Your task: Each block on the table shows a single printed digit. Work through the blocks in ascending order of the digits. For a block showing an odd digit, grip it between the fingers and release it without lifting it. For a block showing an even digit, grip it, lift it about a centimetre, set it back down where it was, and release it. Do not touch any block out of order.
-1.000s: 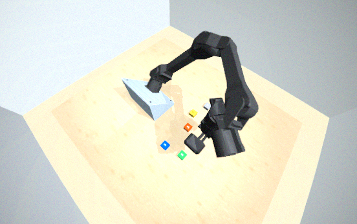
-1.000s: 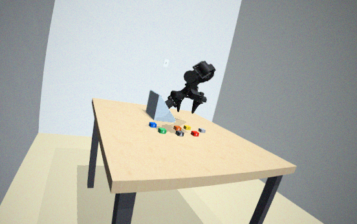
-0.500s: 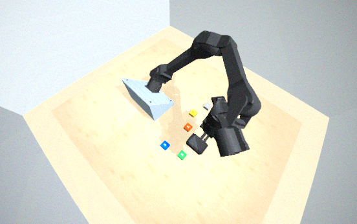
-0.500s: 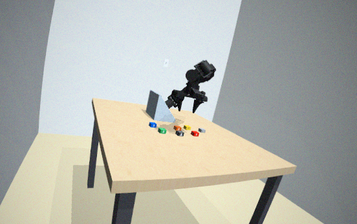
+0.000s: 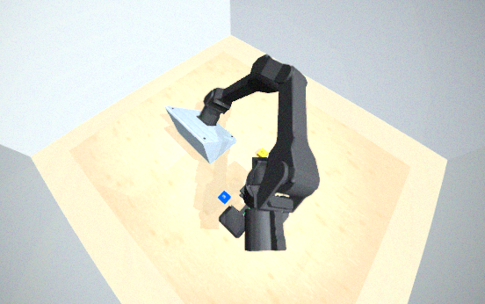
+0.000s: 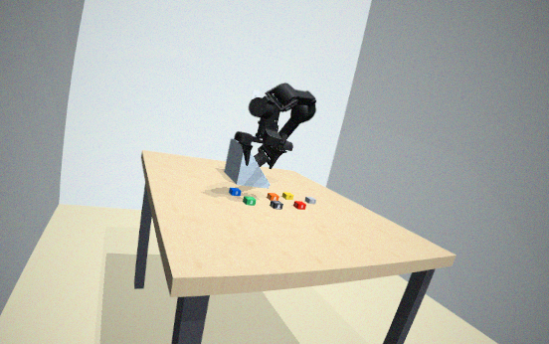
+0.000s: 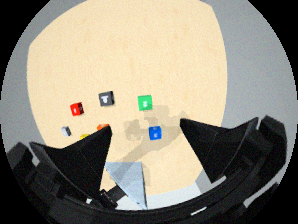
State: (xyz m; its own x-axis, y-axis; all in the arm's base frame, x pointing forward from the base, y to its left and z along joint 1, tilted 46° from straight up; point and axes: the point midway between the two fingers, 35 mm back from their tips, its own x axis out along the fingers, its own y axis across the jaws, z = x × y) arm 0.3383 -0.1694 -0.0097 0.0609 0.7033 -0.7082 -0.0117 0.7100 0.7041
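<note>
Several small coloured blocks lie in a cluster on the table. In the exterior view they are blue (image 6: 235,191), green (image 6: 249,200), orange (image 6: 273,196), yellow (image 6: 287,195), dark grey (image 6: 276,204), red (image 6: 299,205) and light grey (image 6: 310,200). Their digits are too small to read. My gripper (image 6: 254,163) (image 7: 145,125) is open and empty, well above the table behind the blue block (image 7: 154,132) (image 5: 224,197). The wrist view also shows the green block (image 7: 144,103), the dark grey block (image 7: 105,99) and the red block (image 7: 76,108). My left finger partly hides the orange and yellow blocks there.
A pale blue-white wedge (image 5: 199,133) (image 6: 239,169) (image 7: 129,179) carries the arm's base at the back of the table (image 6: 298,249). In the top view the arm (image 5: 290,145) covers most blocks; only the blue and yellow (image 5: 262,152) ones show.
</note>
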